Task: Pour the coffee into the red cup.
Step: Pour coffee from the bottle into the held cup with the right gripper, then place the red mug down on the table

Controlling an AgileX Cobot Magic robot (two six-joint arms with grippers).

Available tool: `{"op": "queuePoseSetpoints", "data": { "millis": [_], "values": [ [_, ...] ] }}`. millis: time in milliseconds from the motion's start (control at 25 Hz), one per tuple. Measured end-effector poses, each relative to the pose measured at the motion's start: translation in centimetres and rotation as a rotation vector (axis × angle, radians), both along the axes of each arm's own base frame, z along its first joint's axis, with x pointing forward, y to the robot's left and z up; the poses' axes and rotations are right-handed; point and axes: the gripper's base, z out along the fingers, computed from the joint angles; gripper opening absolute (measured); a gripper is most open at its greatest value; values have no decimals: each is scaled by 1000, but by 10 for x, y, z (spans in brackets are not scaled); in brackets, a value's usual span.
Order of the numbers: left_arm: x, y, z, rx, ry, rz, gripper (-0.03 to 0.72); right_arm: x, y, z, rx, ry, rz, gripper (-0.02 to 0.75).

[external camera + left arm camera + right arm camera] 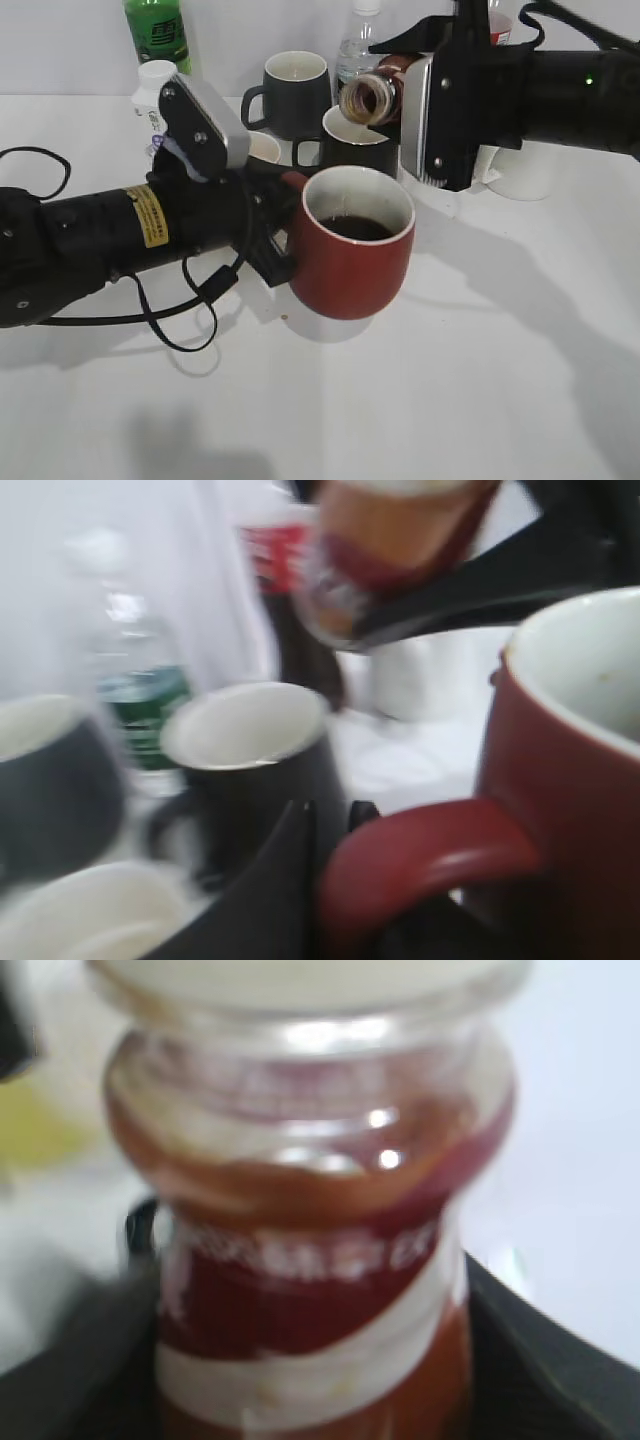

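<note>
Nearest us in the ext. view, the red cup [352,245] is sitting a bit above the white surface [420,400], w/ dark coffee pooled in its off-white inside. We're holding it w/ our left claw [275,225], pinched on the loop handle at the cup's left side; in the left wrist view the black fingers [265,900] are closing round that red handle [420,855].

Farther back and to the right, we're tipping the coffee bottle [375,97] w/ our right claw [425,110], open mouth pointing toward the near-left, over the gap between the red cup and the black mug [358,148] behind it. Right claw is gripping the bottle body; the right wrist view is showing the glass neck and red-brown label [310,1300] close up, blurred, brown liquid inside.

Far side: another dark mug [292,90], green bottle [157,32], clear water bottle [358,45], white bottle [152,95].
</note>
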Motion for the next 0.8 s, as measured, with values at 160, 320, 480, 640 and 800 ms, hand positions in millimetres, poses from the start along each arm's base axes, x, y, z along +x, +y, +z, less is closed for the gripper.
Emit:
{"op": "queuePoseSetpoints", "data": {
  "millis": [160, 320, 480, 640, 800],
  "values": [
    [-1, 5, 6, -47, 7, 54, 69, 0, 0, 0, 118, 132, -51, 501],
    [-5, 20, 14, -101, -8, 138, 69, 3, -1, 5, 324, 278, -136, 501],
    [-8, 44, 23, -133, -13, 243, 69, 7, -3, 12, 518, 358, -209, 501],
    [-12, 74, 31, -174, -13, 363, 69, 11, -7, 15, 641, 420, -275, 501],
    [-16, 105, 36, -191, -26, 475, 69, 14, -11, 17, 748, 461, -337, 501]
  ]
}}
